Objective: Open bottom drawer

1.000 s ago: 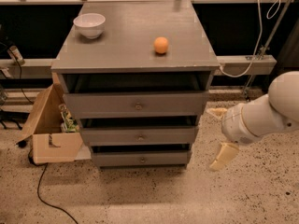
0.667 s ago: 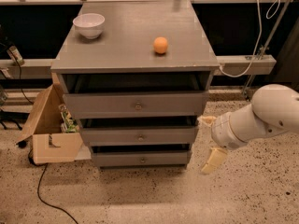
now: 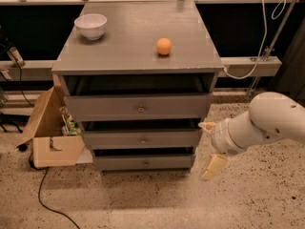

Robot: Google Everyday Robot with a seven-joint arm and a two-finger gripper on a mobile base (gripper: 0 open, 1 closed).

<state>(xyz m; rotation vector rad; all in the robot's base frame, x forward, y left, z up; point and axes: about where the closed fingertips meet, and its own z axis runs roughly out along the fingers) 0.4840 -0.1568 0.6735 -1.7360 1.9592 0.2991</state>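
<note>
Gripper (image 3: 206, 150) spread wide, just right of bottom drawer (image 3: 119, 162), lowest of 3 fronts. We expect trouble if fingers (image 3: 214, 167) snag middle drawer (image 3: 114, 140) or miss the small knob (image 3: 145, 163).

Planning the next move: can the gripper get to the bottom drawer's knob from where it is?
Probably yes. The gripper hangs open just right of the bottom drawer, about level with it, and nothing stands in front of the knob; the cardboard box sits off to the left.
</note>
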